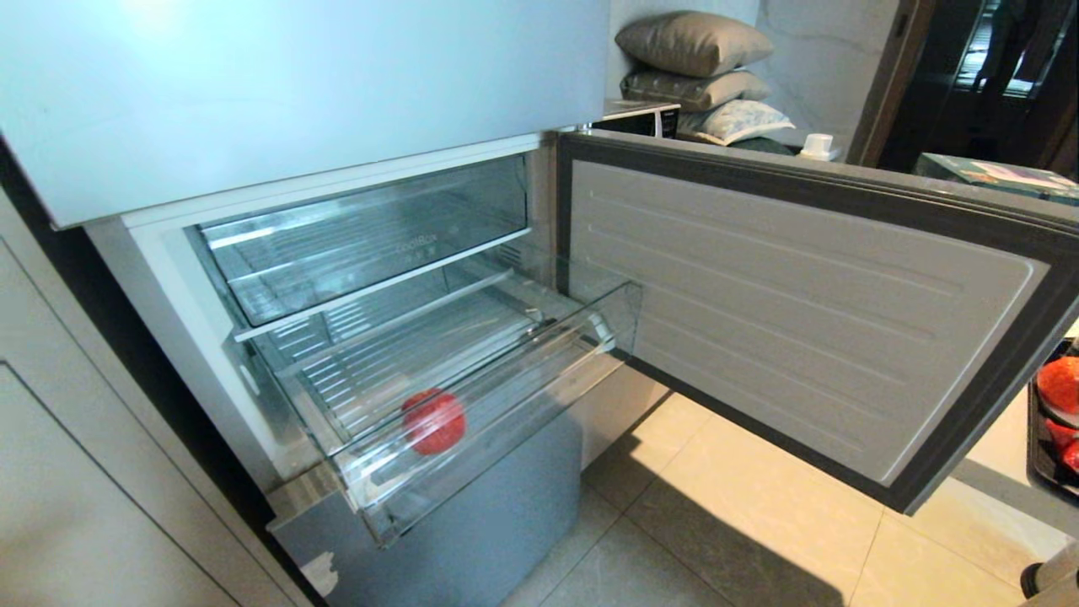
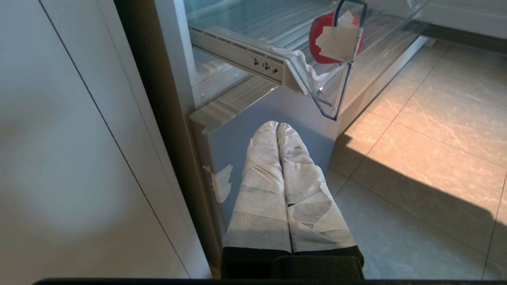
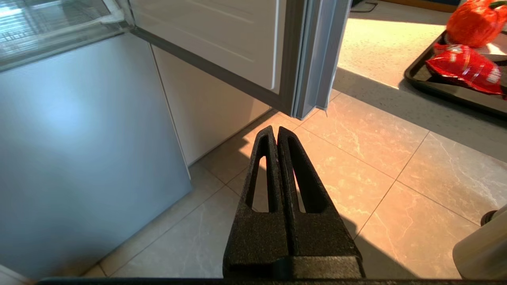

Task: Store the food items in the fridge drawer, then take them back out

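Observation:
A small round glossy red food item [image 1: 432, 421] lies in the fridge drawer [image 1: 523, 396], near its front left corner. The clear drawer is pulled out of the fridge. In the left wrist view the red item [image 2: 319, 43] shows through the drawer [image 2: 324, 89], half covered by a patch of pale tape on the clear wall. My left gripper [image 2: 276, 126], wrapped in white tape, hangs shut and empty below the drawer, in front of the lower grey door. My right gripper [image 3: 276, 130], with black fingers, is shut and empty over the floor tiles. Neither arm shows in the head view.
The fridge door [image 1: 801, 320] stands wide open to the right. Above the drawer sits another clear bin [image 1: 362, 236] with faint lettering. A black tray [image 3: 420, 79] holding an orange-red item [image 3: 473, 21] and a red packet [image 3: 463, 67] rests on a counter at the right. Cabinet panels [image 1: 101, 472] stand on the left.

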Tool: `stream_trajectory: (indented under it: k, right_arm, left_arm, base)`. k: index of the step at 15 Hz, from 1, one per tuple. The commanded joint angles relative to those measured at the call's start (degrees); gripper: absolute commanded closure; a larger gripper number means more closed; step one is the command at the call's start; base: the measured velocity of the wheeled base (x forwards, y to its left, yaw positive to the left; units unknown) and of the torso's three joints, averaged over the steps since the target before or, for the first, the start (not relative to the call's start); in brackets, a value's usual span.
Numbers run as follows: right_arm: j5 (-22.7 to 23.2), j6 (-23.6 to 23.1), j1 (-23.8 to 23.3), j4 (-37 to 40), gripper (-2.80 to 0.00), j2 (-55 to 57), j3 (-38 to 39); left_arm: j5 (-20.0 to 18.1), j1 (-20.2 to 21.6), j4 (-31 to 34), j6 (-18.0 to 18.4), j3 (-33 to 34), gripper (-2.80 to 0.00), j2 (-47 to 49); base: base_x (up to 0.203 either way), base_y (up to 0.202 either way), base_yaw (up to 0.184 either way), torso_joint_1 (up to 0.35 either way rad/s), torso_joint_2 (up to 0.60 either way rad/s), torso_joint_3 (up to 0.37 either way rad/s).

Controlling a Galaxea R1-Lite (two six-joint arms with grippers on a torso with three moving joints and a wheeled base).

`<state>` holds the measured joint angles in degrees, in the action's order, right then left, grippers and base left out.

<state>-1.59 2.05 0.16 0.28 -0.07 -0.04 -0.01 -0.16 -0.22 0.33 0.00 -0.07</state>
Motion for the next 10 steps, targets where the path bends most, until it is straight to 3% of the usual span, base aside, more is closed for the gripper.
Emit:
stream_trajectory:
  k: [1, 5, 8, 10]
  right_arm:
    - [-0.10, 0.05, 0.02, 0.14, 0.00, 0.07, -0.13]
    - [-0.27, 0.02, 0.01, 1.79, 0.00, 4.03, -1.50]
    - [-3.21, 4.16, -0.07, 3.79, 0.00, 15.97, -12.17]
    - [-6.07, 6.58, -3.60, 4.75, 0.00, 24.39, -17.81]
  left_arm:
    - [0.01, -0.02, -0.04, 0.02, 0.09, 0.00, -0.01]
    - [0.01, -0.02, -0.04, 0.02, 0.09, 0.00, 0.04]
    - [-0.08, -0.02, -0.04, -0.06, 0.09, 0.00, 0.07]
    - [-0.08, -0.02, -0.04, 0.02, 0.09, 0.00, -0.01]
  base:
    - [0.000, 0.000, 0.000, 0.000, 0.00, 0.000]
    - [0.000, 0.000, 0.000, 0.000, 0.00, 0.000]
    - [0.000, 0.000, 0.000, 0.000, 0.00, 0.000]
    - [0.000, 0.000, 0.000, 0.000, 0.00, 0.000]
